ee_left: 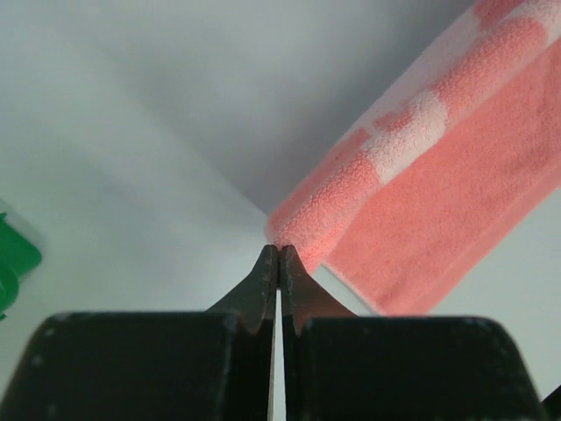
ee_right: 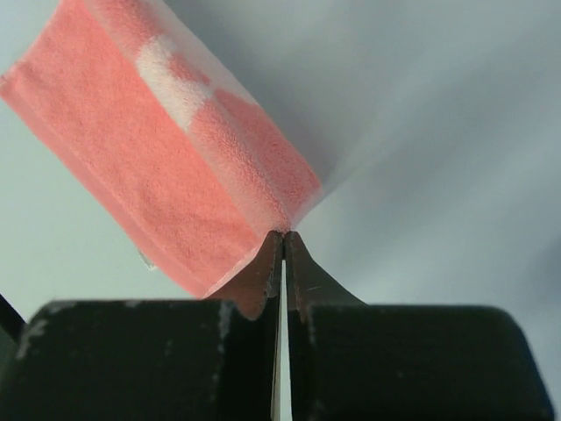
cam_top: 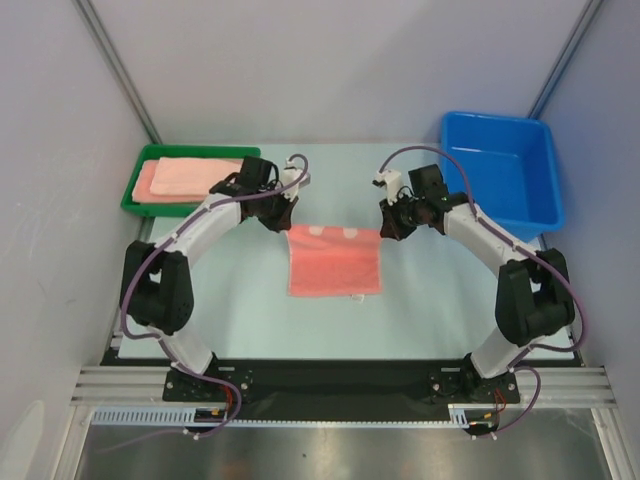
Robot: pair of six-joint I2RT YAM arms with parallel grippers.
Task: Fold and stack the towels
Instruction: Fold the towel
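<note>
A salmon-pink towel [cam_top: 335,262] with white patches along its far edge hangs stretched between my two grippers above the middle of the table. My left gripper [cam_top: 282,221] is shut on its far left corner, seen in the left wrist view [ee_left: 279,248] with the towel [ee_left: 438,175] running off to the right. My right gripper [cam_top: 388,224] is shut on its far right corner, seen in the right wrist view [ee_right: 283,233] with the towel [ee_right: 166,149] running off to the left. A folded peach towel [cam_top: 190,176] lies in the green tray [cam_top: 135,195].
A blue bin [cam_top: 505,170] stands at the back right, with nothing showing inside it. The green tray sits at the back left, close behind my left arm. Grey walls enclose the table on three sides.
</note>
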